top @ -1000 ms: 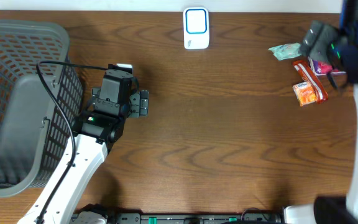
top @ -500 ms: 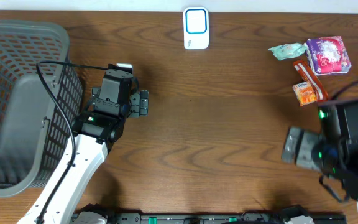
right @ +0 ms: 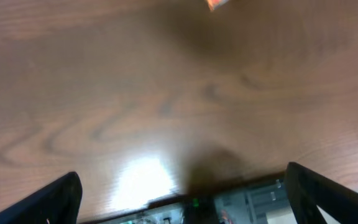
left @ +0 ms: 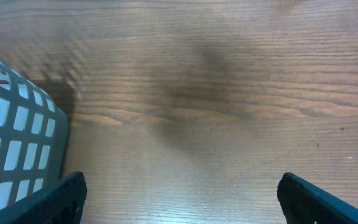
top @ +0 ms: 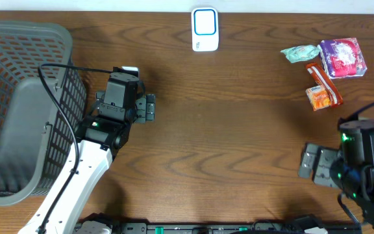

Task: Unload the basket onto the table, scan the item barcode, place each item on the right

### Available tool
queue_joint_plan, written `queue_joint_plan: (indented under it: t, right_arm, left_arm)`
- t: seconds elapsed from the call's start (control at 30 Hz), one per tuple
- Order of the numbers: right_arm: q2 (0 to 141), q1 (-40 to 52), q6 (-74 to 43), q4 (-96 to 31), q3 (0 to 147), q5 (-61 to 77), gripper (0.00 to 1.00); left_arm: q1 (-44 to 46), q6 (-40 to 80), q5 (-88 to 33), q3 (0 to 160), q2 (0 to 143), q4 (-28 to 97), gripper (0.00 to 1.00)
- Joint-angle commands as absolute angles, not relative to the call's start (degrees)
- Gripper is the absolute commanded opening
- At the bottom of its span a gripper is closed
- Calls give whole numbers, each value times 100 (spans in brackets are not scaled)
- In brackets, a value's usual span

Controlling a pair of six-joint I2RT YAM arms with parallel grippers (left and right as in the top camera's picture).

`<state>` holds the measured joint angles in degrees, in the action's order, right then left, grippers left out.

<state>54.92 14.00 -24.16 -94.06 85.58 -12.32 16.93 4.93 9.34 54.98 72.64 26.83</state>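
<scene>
Gaping empty, left hand [top: 149, 108] near basket [top: 24, 29], right hand [top: 309, 162] near front edge of table [top: 226, 130].

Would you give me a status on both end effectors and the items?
Left end effector open, empty, beside basket. Right end effector open, empty. Four packets far right, none held. White scanner unobstructed.

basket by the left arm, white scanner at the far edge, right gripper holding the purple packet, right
No: the right gripper is open and empty. The overhead view shows the purple packet lying on the table. The basket and white scanner are as stated.
</scene>
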Motion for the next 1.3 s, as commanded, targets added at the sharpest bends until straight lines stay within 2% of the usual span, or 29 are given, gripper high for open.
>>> queue_joint_plan:
  t: [0.0, 0.07, 0.27, 0.3, 0.4, 0.6, 0.83, 0.97, 1.13, 1.27]
  right_arm:
    - [5502, 1431, -1238, -8652, 8309, -1308, 99]
    - [5500, 1431, -480, -7758, 8034, -1074, 99]
    - [5039, 1415, 349, -5094, 6912, -661, 99]
    - [4818, 1367, 539, -4327, 6479, -425, 99]
    - [4355, 1144, 819, -3260, 5695, 145, 99]
    - [3516, 659, 1216, -2888, 4637, 672, 99]
    - [2740, 628, 1649, -3249, 3953, 650, 99]
    - [2003, 484, 1634, -3175, 3363, 663, 99]
    - [1129, 248, 1616, -2386, 2471, 899, 99]
    - [491, 161, 823, -1804, 1498, 910, 99]
  left_arm:
    - [1678, 548, 950, 5507, 7266, 2698, 98]
    - [1678, 548, 950, 5507, 7266, 2698, 98]
    - [1678, 548, 950, 5507, 7266, 2698, 98]
    - [1678, 548, 950, 5507, 7266, 2698, 98]
    - [1678, 545, 950, 5507, 7266, 2698, 98]
    - [1678, 548, 950, 5507, 7266, 2698, 98]
    - [1678, 548, 950, 5507, 7266, 2698, 98]
    - [1678, 548, 950, 5507, 7266, 2698, 98]
    - [1678, 548, 950, 5507, 7266, 2698, 98]
    - [1678, 548, 950, 5507, 7266, 2698, 98]
